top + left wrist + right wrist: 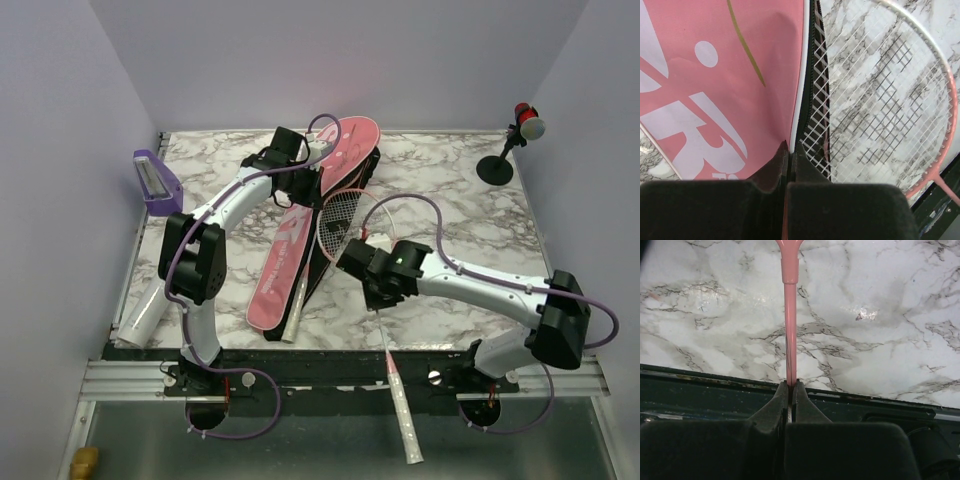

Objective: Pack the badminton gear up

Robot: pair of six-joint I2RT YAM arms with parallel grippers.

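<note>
bag: long pink-and-black fabric racket bag (290, 250), middle of marble table (470, 220); soft, floppy.
left tool (790, 150): clamped on bag's opening edge.
racket: thin pink-framed strung racket (345, 222), head at bag's open edge; light, whippy.
right tool (790, 387): clamped on its shaft; likely the soundest hold.

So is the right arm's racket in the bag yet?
Barely: the racket overlaps the bag only at its open edge; shaft, pinched by right fingers, and handle lie outside.

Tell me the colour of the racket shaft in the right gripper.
Pink. The racket shaft shows best in the right wrist view, pinched by the right gripper.
</note>
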